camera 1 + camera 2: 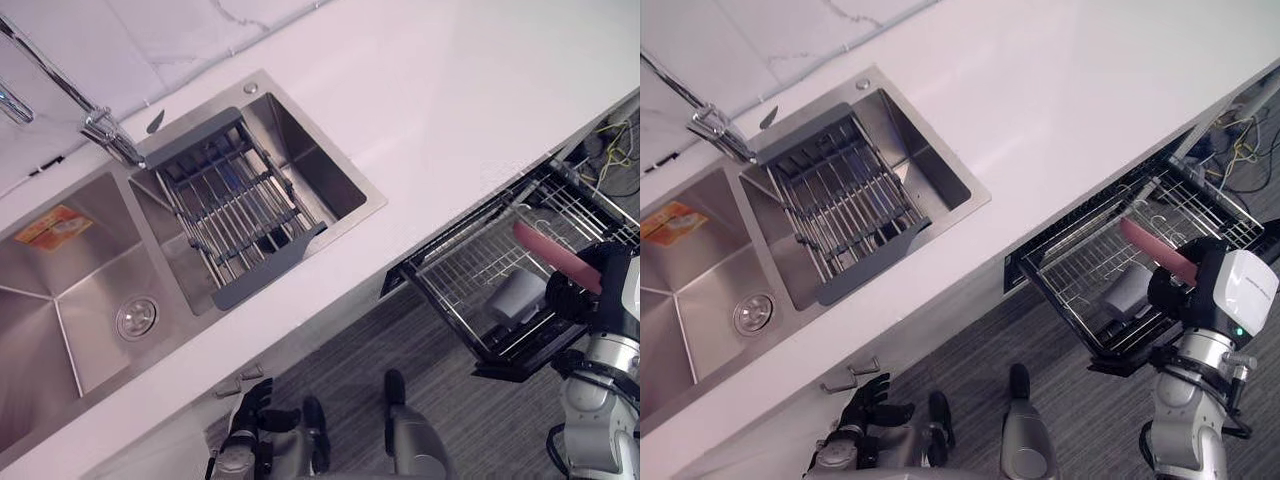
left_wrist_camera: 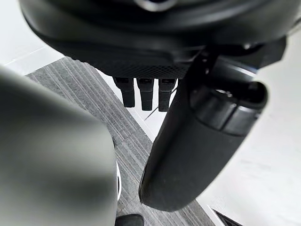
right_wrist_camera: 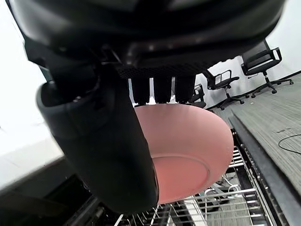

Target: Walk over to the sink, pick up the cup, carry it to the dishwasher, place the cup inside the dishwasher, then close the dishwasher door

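The right hand (image 1: 1177, 292) is gripping a pink bowl (image 3: 188, 155): the thumb is pressing against its underside while the fingers (image 3: 162, 89) are reaching over its far rim. The bowl is sitting on edge in this hand, tilted, directly above the pulled-out wire rack (image 1: 1080, 262) of the dishwasher, which is projecting from beneath the white counter (image 1: 450, 110). Contact between the bowl and the rack cannot be told. A grey container (image 1: 1127, 290) is standing in the rack just beside and below the right hand. The left hand (image 1: 250, 408) is hanging low in front of the cabinet face, fingers relaxed and slightly spread, holding nothing. The steel sink (image 1: 80, 300) is lying well apart from the right hand, beyond the left hand, with a slatted drainer rack (image 1: 235, 205) resting across one basin.
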Robot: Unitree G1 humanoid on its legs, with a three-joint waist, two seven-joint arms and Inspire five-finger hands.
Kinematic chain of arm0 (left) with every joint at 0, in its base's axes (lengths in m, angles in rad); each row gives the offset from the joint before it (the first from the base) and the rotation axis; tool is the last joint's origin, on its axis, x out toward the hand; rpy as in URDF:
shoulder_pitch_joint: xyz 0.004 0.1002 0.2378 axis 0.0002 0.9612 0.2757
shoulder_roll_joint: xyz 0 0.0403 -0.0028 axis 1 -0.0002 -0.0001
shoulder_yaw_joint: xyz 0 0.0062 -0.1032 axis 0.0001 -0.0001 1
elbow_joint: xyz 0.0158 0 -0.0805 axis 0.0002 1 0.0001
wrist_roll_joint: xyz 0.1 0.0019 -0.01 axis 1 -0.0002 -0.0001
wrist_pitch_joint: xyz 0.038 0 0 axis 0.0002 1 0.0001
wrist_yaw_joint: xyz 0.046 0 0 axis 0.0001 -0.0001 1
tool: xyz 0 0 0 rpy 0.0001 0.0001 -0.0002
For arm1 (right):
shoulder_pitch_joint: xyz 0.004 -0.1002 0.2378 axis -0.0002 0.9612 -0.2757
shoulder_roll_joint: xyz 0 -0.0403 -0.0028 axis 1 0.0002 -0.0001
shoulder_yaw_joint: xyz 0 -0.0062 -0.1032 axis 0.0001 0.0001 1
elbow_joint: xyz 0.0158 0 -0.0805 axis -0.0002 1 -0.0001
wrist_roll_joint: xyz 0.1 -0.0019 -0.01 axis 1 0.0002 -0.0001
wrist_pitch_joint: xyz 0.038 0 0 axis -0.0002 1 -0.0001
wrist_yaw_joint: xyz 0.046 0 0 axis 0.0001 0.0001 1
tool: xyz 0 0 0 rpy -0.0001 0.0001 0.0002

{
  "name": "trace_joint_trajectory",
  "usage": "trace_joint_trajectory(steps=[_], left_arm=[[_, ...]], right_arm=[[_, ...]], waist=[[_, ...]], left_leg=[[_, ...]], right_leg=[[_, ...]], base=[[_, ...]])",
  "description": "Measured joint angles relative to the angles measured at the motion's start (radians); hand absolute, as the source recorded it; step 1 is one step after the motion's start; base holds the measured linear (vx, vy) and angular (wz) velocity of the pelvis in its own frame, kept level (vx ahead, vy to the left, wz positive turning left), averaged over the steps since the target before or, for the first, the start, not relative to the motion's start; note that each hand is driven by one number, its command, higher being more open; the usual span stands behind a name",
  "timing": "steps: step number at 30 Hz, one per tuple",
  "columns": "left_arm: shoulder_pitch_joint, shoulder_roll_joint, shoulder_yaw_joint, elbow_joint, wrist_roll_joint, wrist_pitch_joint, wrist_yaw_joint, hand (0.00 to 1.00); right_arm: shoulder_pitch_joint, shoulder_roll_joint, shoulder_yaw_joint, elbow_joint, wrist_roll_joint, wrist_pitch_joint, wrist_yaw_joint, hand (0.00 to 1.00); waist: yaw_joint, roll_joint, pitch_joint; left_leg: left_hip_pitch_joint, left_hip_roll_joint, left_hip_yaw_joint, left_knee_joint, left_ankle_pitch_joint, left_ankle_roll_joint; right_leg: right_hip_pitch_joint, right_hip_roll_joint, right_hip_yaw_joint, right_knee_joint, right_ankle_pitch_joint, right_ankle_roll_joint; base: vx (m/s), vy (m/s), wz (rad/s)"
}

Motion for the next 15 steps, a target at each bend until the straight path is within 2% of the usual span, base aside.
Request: trace_joint_trajectory(steps=[11, 13, 15], left_arm=[[-0.019, 0.008, -0.008, -0.038, -0.031, -0.014, 0.021, 0.9], [-0.023, 0.01, -0.008, -0.038, -0.038, -0.016, 0.023, 0.9], [-0.024, 0.01, -0.007, -0.038, -0.039, -0.018, 0.024, 0.9]], right_arm=[[-0.103, -0.063, 0.001, 0.174, 0.114, 0.002, -0.002, 0.3], [-0.125, -0.082, 0.001, 0.184, 0.113, 0.002, -0.002, 0.3], [-0.152, -0.109, 0.001, 0.209, 0.113, 0.004, -0.002, 0.3]], waist=[[0.014, 0.004, 0.076], [0.017, -0.007, 0.085], [0.018, -0.007, 0.089]], left_leg=[[-0.043, -0.012, 0.016, 0.016, 0.0, 0.001], [-0.054, -0.013, 0.029, 0.016, 0.0, 0.001], [-0.061, -0.012, 0.032, 0.017, 0.0, 0.001]], right_leg=[[-0.08, -0.016, 0.017, 0.084, -0.037, 0.002], [-0.099, -0.015, 0.023, 0.091, -0.037, 0.002], [-0.108, -0.015, 0.025, 0.094, -0.037, 0.002]], base=[[0.0, 0.002, -0.01], [-0.02, -0.005, -0.1], [0.0, 0.0, 0.0]])
